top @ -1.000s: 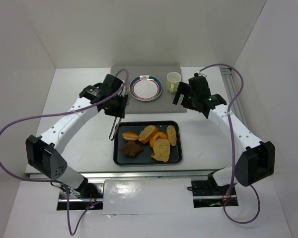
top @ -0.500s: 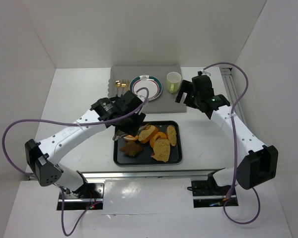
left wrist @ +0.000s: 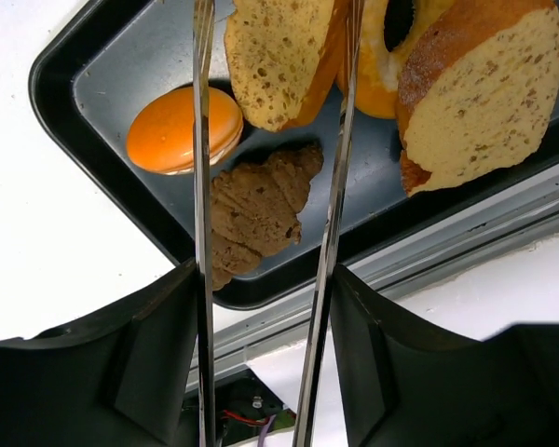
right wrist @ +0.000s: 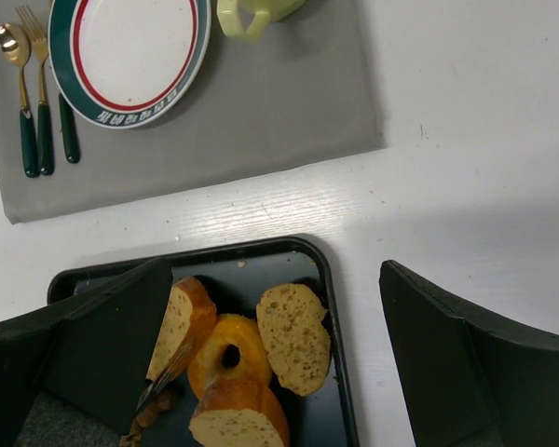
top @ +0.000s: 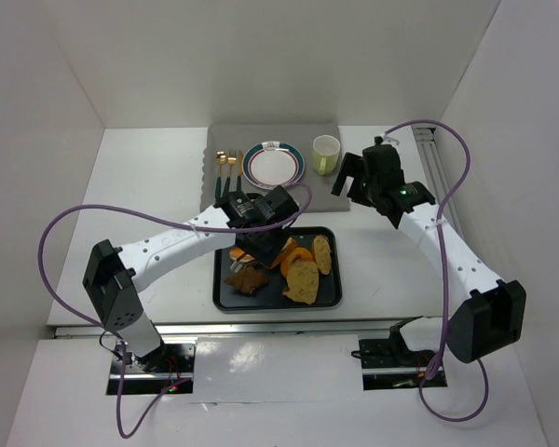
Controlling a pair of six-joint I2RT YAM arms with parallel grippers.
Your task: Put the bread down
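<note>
The left arm has swung from the grey placemat (right wrist: 289,102) to over the black tray (left wrist: 121,84). Only its wrist view shows the left gripper (left wrist: 265,279) clamping metal tongs (left wrist: 202,186), tips apart astride a bread slice (left wrist: 279,56). The right gripper (right wrist: 275,267) hangs open above the white worktop (top: 149,168), which has white walls around it.
</note>
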